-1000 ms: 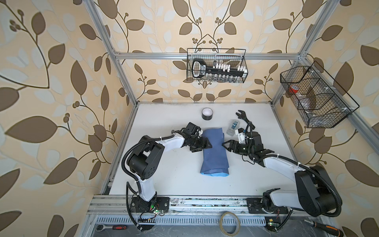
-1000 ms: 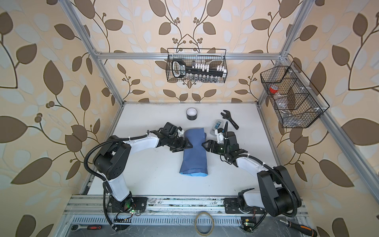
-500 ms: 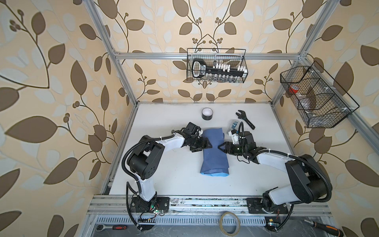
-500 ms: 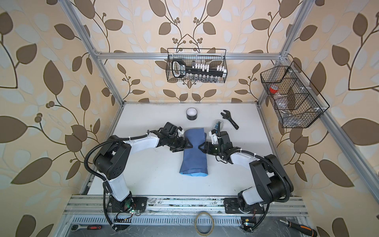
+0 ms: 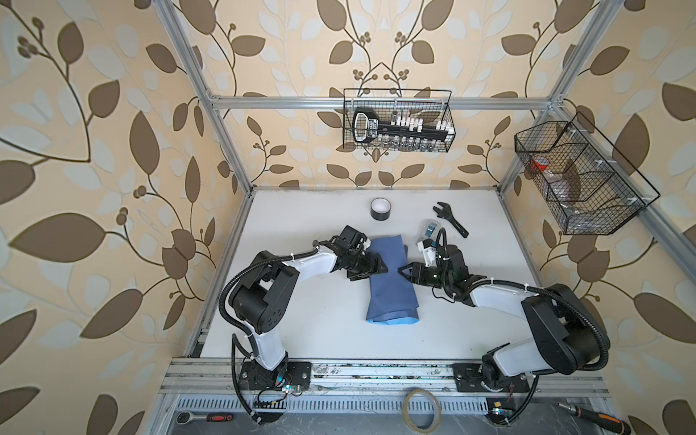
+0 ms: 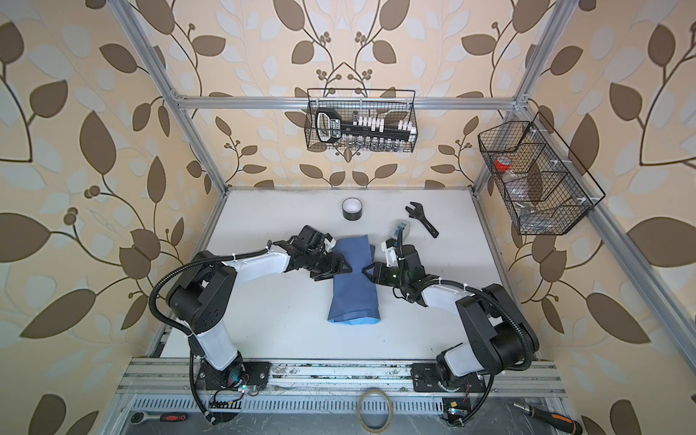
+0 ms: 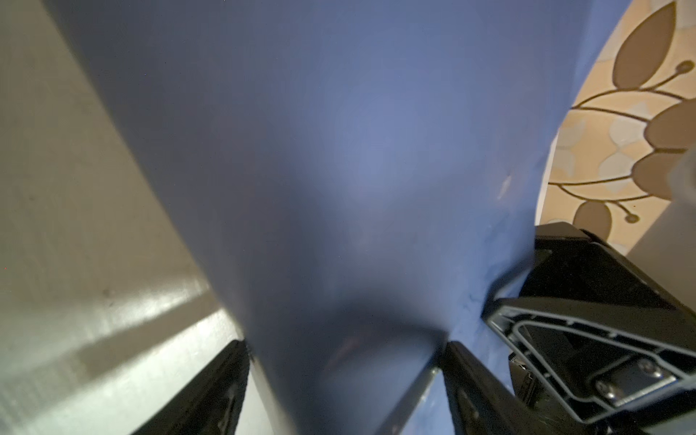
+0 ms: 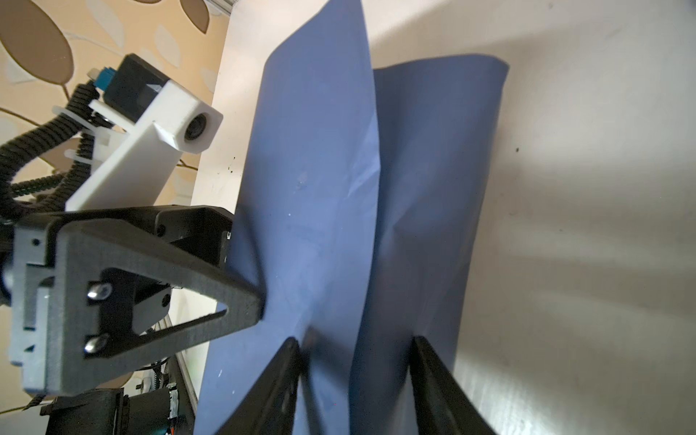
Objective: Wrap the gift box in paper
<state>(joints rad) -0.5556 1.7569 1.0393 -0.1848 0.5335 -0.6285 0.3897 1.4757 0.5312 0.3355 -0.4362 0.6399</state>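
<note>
Right fingers (image 8: 433, 384) closed in on paper (image 5: 389, 286), slate-blue, pinched mid-length

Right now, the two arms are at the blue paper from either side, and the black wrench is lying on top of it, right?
No: the wrench lies on the bare table beyond the paper, apart from it, as both top views show.

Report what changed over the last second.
The right tool moved left to the right edge of the paper, its jaws narrowing around the folds; whether they grip yet is unclear. The left tool stayed straddling the left side. The paper shifted slightly left; the tape roll and wrench did not move.
</note>
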